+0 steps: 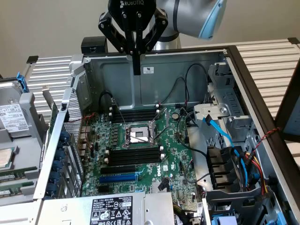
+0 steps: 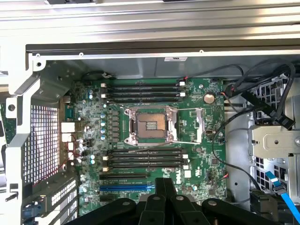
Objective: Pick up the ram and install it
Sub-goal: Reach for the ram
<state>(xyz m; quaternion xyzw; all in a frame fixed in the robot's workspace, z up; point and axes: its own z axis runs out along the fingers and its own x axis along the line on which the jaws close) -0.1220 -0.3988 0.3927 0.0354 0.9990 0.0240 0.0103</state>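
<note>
— Right at the gripper [image 1: 136, 70], what do you see?
— Its two fingers [image 2: 159, 190] pressed together, nothing between them. It hangs over the open computer case [image 1: 108, 75].
— Below it?
— Green circuit board [image 2: 192, 117], a bare chip socket [image 2: 151, 124] in its middle, with long black slots [image 2: 140, 158] on either side of that.
— And the memory stick?
— Cannot tell where it lies.

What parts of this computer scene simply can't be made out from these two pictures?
- Exterior view: the arm above the gripper is cut off by the picture's top edge.
- Wrist view: the motherboard past the blue slot is hidden by the shut fingers.
- Exterior view: print on the label is too small to read.
</note>
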